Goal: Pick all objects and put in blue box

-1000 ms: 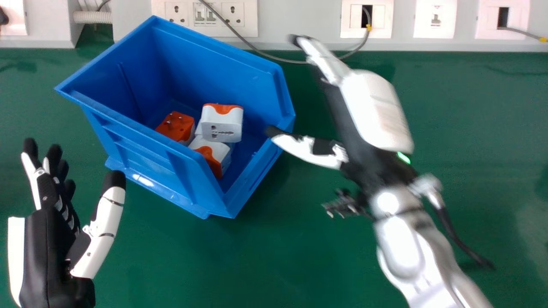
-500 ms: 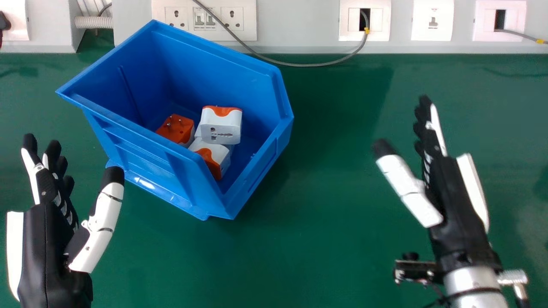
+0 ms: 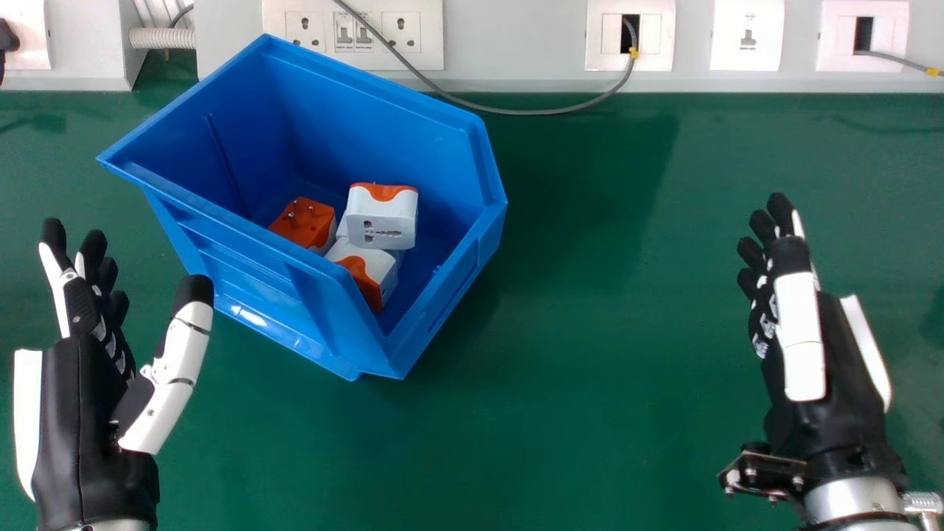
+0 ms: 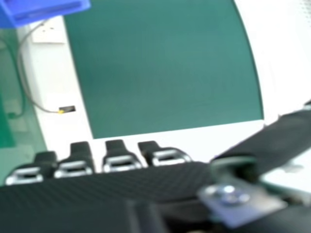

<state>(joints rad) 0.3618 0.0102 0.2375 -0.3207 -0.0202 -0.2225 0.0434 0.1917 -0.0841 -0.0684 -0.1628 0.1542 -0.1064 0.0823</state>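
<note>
Right robot hand (image 3: 844,376) moved away from blue box (image 3: 251,273), fingers spread, white-and-orange plug adapters (image 3: 380,217) clustered inside

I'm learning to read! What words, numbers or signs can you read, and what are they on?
None that I can read.
Wall switches: tiny marks, too small to read.
Wall plate with one small middle piece: tiny marks, too small to read.
Blue box and top adapter: no words showing.
</note>
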